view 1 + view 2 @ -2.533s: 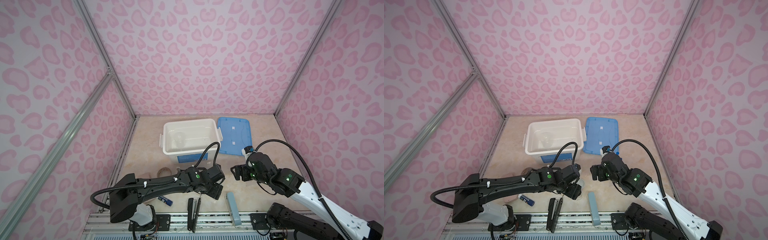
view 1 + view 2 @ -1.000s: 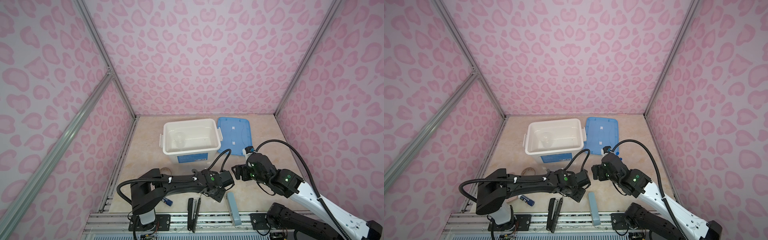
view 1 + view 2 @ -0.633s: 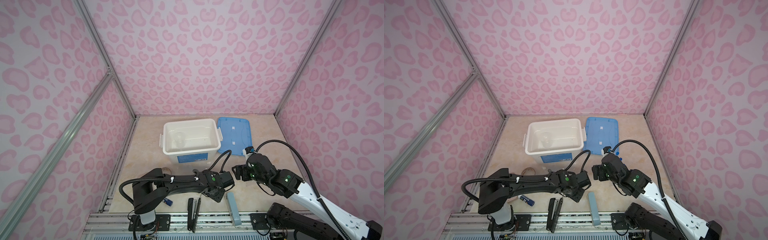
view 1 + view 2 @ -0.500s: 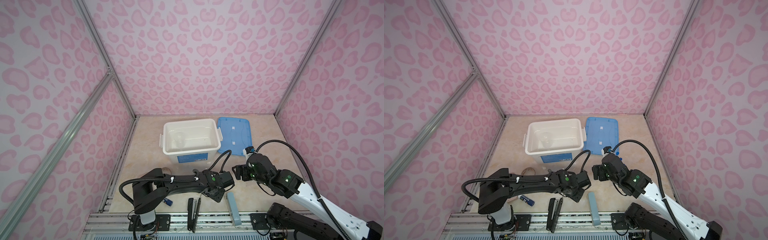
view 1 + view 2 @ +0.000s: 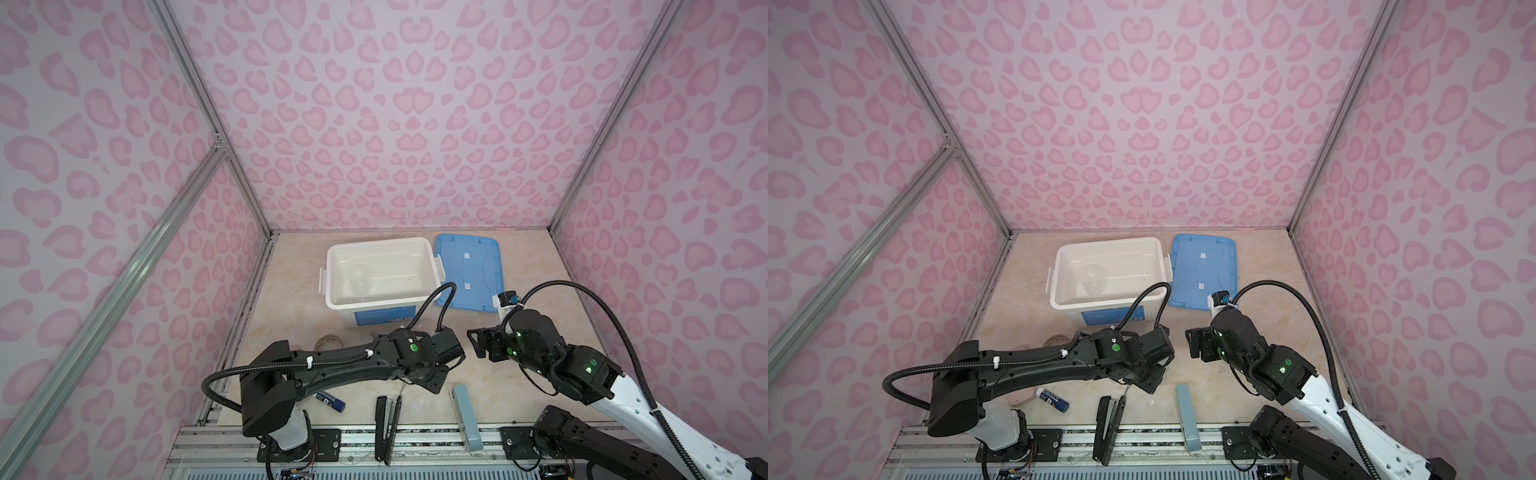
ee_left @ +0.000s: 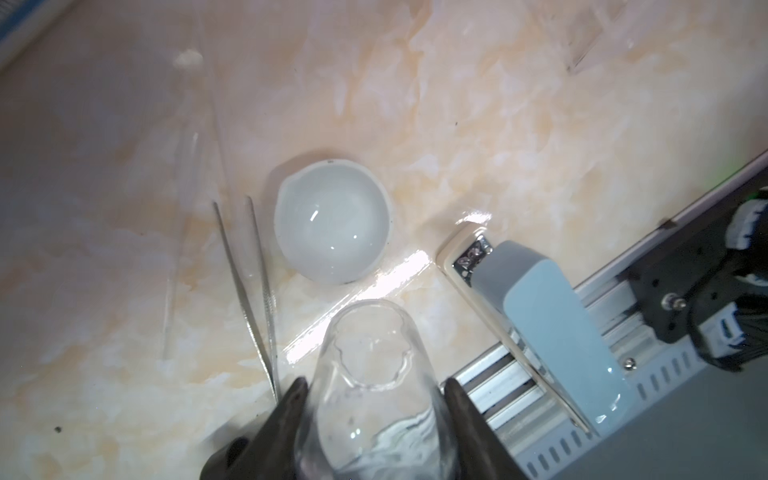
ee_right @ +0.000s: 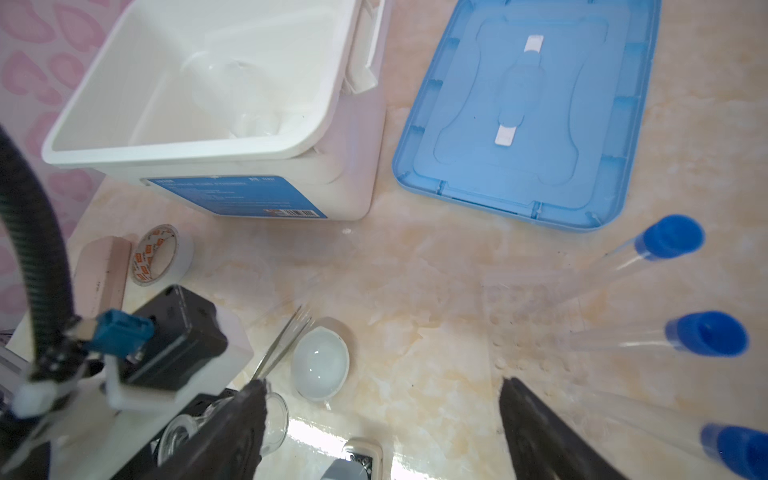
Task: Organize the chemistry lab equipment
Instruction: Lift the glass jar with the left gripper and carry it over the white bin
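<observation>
Pink spotted walls close in a pale marbled counter (image 5: 291,291), and toward the back of it stands a white bin (image 5: 378,242) with its blue lid (image 5: 467,270) lying flat just beside it. My left fingers (image 6: 376,382) are drawn partway in and press on either side of the little beaker (image 6: 365,345), which is tipped with its mouth toward the small white dish (image 6: 332,222); whether the glass is clear of the counter I cannot tell. Metal tweezers (image 6: 249,291) lie just beside the dish, a thin clear dropper (image 6: 178,232) lies a little farther off, and the pale-blue stapler (image 6: 552,328) lies on the dish's other side, reaching over the front rail. My right fingers (image 7: 382,382) are spread wide with nothing between them, over bare counter. Near them three long blue-capped tubes (image 7: 706,332) stand in a clear rack (image 7: 532,324) that I can barely make out. A clear glass piece (image 5: 359,276) lies inside the bin. The tape roll (image 7: 183,259) sits near the bin's front, and the black stapler (image 5: 386,419) and glue stick (image 5: 330,401) lie along the front edge.
</observation>
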Tool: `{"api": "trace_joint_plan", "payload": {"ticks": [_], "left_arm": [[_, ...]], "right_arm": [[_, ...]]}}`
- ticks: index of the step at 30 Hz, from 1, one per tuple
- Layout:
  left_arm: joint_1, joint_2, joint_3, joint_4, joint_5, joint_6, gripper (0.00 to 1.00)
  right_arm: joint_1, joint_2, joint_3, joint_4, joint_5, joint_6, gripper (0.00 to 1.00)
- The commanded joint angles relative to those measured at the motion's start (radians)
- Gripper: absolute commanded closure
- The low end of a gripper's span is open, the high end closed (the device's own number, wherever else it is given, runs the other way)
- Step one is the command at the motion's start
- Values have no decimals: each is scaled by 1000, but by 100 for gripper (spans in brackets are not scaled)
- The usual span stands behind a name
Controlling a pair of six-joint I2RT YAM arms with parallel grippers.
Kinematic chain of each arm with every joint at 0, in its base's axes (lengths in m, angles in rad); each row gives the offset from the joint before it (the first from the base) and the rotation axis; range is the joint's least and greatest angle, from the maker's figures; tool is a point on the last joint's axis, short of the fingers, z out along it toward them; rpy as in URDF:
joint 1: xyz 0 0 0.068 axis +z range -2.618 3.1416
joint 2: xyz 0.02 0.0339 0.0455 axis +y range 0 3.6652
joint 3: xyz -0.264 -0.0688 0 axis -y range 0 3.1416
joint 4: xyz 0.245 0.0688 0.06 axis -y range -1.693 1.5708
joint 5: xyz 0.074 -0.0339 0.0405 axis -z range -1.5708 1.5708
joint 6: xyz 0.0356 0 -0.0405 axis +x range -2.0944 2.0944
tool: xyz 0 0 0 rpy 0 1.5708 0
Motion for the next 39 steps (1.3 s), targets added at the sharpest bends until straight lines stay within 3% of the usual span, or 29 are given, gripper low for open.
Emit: {"api": "trace_joint_plan", "payload": {"ticks": [1,6,10,19,28,39], "left_arm": [[42,-59,44,-81,-23,42,63],[145,-118,185,-200,-88,129,63],[282,-122,336,-282,-122,213,63],[576,31,485,-215,-73,324,63],[645,267,512,-112,-75,351,63],[664,313,383,6,-50,377,63]], "right_arm": [[1,-10,8,70,-23,-40,11],[3,22,69,121,-35,-88,11],[5,121,143,178,-79,-127,10],[33,429,343,313,-117,-165,11],[39,633,458,375,-125,-157,11],[35,684,451,390,-126,-160,11]]}}
